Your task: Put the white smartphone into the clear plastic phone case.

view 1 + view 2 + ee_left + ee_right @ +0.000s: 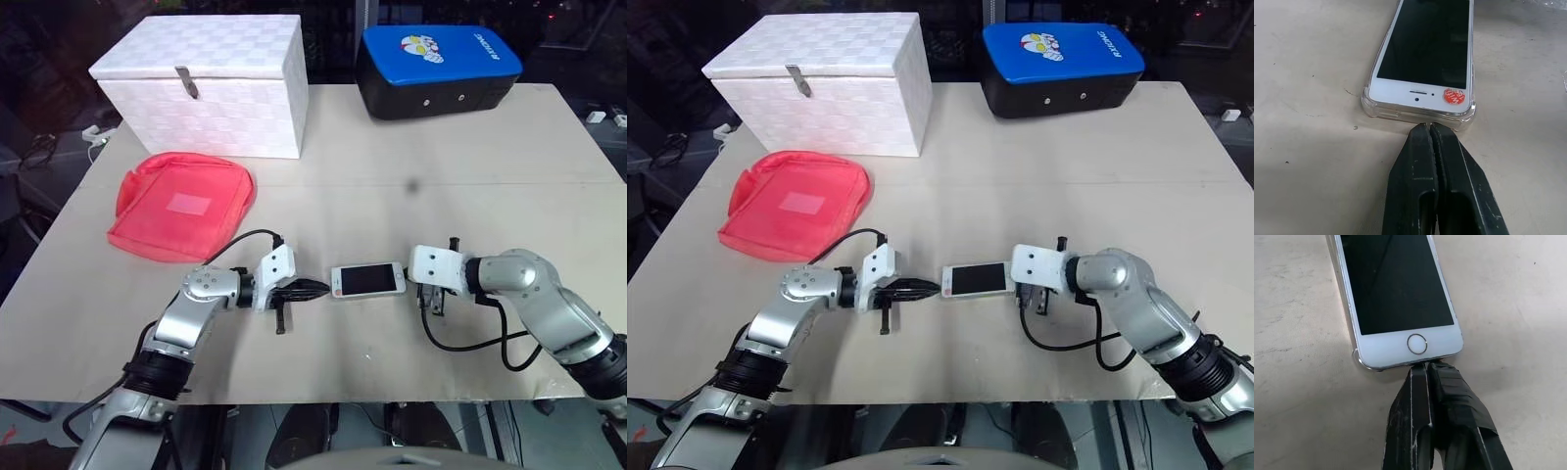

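The white smartphone (367, 279) lies flat, black screen up, near the table's front middle. It sits inside the clear plastic phone case (1367, 104), whose glossy rim wraps the earpiece end, where an orange sticker (1453, 96) shows. My left gripper (1429, 128) is shut, its tips against the case at that end. My right gripper (1426, 366) is shut too, with its tips touching the phone's home-button (1417, 343) end. The phone rests between the two grippers, and neither one holds it.
A white woven box (206, 83) stands at the back left, with a red pouch (181, 206) in front of it. A blue-and-black case (438, 69) sits at the back right. The table's front edge (323, 399) runs close below both arms.
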